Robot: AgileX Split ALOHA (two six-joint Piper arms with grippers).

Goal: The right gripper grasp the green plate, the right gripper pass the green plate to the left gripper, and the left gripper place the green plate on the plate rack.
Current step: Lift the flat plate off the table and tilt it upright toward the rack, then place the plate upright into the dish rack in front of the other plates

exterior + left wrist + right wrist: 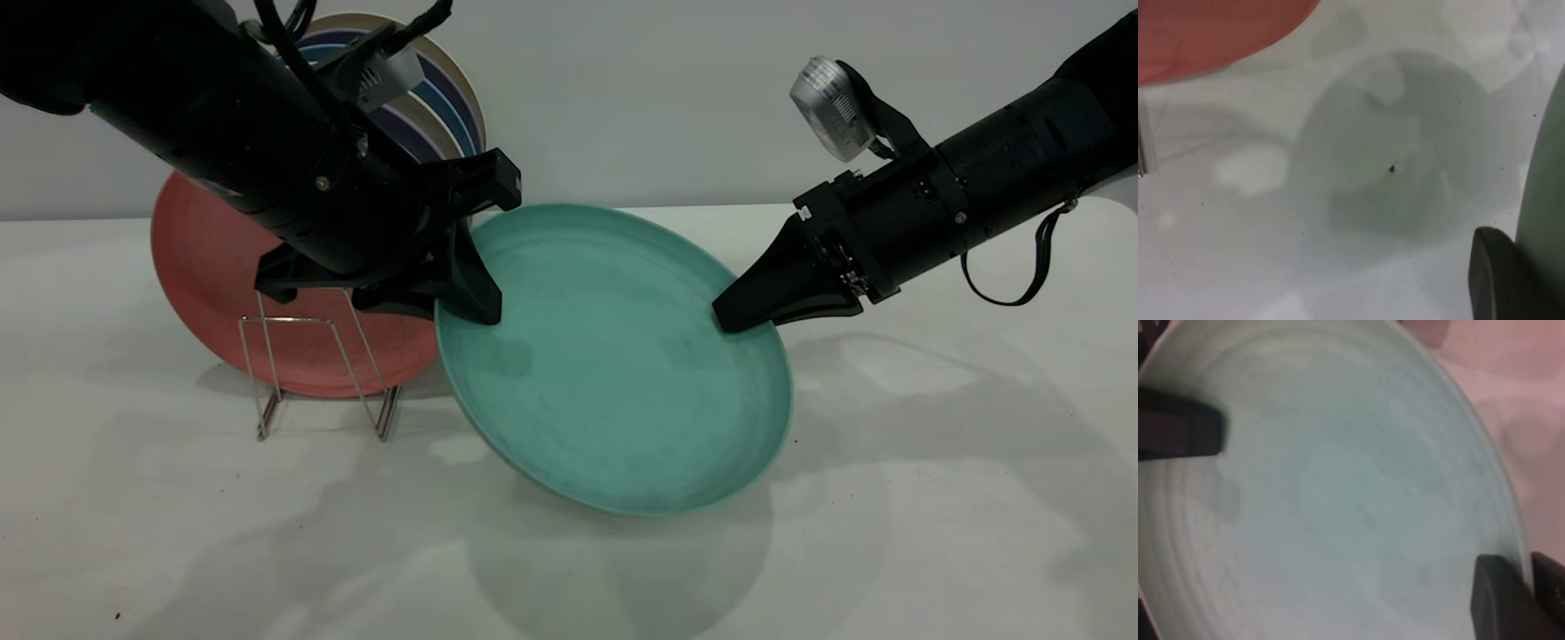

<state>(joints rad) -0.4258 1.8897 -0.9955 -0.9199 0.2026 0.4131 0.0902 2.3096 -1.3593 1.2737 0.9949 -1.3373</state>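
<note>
both clamped on the green plate: left gripper on its rack-side rim, right gripper opposite. held tilted above the table, just beside the plate rack. could drop or twist if released unevenly; might knock the salmon-pink plate.

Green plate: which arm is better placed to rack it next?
Left. The left gripper grips the green plate at the rim nearest the plate rack; the right gripper, clamped on the far rim, is across the plate from the rack.
</note>
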